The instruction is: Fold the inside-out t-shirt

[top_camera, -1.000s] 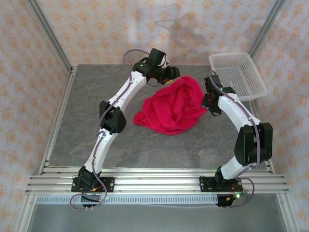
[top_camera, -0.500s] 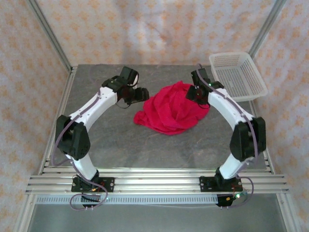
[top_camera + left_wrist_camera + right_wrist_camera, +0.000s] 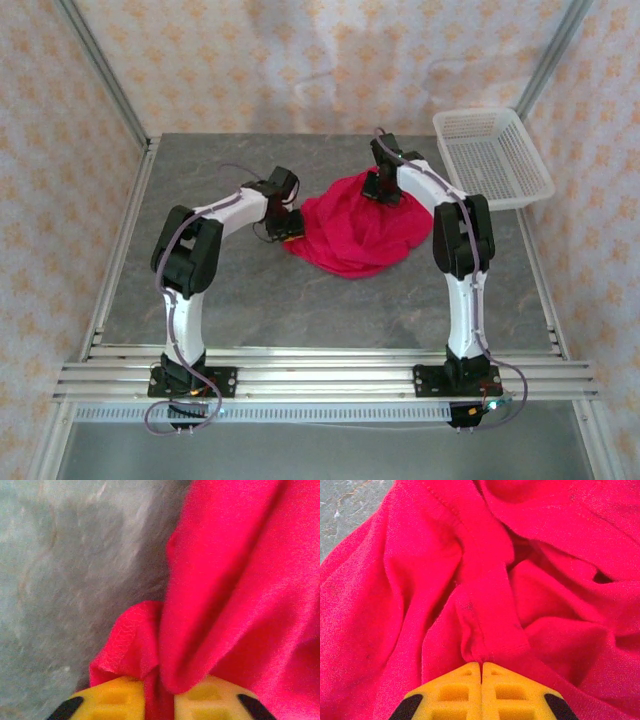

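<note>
The inside-out t-shirt [image 3: 355,232] lies as a crumpled bright red heap in the middle of the grey table [image 3: 200,290]. My left gripper [image 3: 288,226] is at the heap's left edge. In the left wrist view its yellow fingers [image 3: 112,702] are shut on a fold of the red t-shirt [image 3: 235,580], and cloth fills the gap between them at the left gripper [image 3: 160,702]. My right gripper [image 3: 381,190] sits at the heap's far edge. Its fingers [image 3: 452,692] are pressed together at the right gripper [image 3: 481,669], pinching a hemmed fold of the t-shirt [image 3: 485,605] at their tips.
A white plastic basket [image 3: 492,156] stands at the table's far right corner. Metal frame posts rise at both far corners. Bare grey tabletop [image 3: 75,570] shows left of the cloth, and the strip of table nearer than the cloth holds nothing but the arms.
Both arms have come down onto the shirt: the left swung from the far side to its left edge, the right moved to its far edge. Both grippers closed on cloth.
</note>
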Robot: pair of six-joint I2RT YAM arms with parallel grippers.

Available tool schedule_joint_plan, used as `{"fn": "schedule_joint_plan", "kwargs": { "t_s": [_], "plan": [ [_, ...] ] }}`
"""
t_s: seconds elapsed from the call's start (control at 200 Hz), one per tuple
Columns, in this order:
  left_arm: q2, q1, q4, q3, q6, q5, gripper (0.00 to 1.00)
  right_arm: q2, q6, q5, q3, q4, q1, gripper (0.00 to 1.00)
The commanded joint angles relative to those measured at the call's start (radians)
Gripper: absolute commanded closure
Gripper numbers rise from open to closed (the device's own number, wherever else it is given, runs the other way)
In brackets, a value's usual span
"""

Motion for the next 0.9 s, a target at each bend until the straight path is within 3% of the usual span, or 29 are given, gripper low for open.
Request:
{"fn": "schedule_joint_plan", "kwargs": {
  "t_s": [0.0, 0.295, 0.455, 0.535, 0.641, 0.746, 0.891],
  "plan": [
    [-0.014, 0.053, -0.069, 0.150, 0.023, -0.039, 1.00, -0.052, -0.011, 0.024, 0.129, -0.076, -0.013, 1.00],
    [-0.014, 0.313, -0.355, 0.665, 0.065, -0.013, 1.00, -0.148, -0.008, 0.045, 0.572, -0.248, -0.128, 1.00],
    [-0.111, 0.444, -0.281, 0.686, -0.006, 0.034, 1.00, -0.222, -0.027, 0.049, 0.717, -0.295, -0.176, 1.00],
    [-0.219, 0.494, -0.176, 0.512, -0.008, 0.034, 1.00, -0.315, -0.046, 0.054, 0.588, -0.266, -0.180, 1.00],
    [-0.323, 0.537, -0.020, 0.224, -0.069, 0.056, 1.00, -0.507, -0.033, 0.051, 0.190, -0.099, -0.180, 1.00],
    [-0.355, 0.541, 0.017, 0.040, -0.065, 0.107, 1.00, -0.673, 0.017, 0.033, -0.199, 0.065, -0.181, 1.00],
    [-0.434, 0.524, 0.023, -0.158, -0.044, 0.100, 1.00, -0.798, 0.086, -0.079, -0.519, 0.162, -0.180, 1.00]
  ]
}}
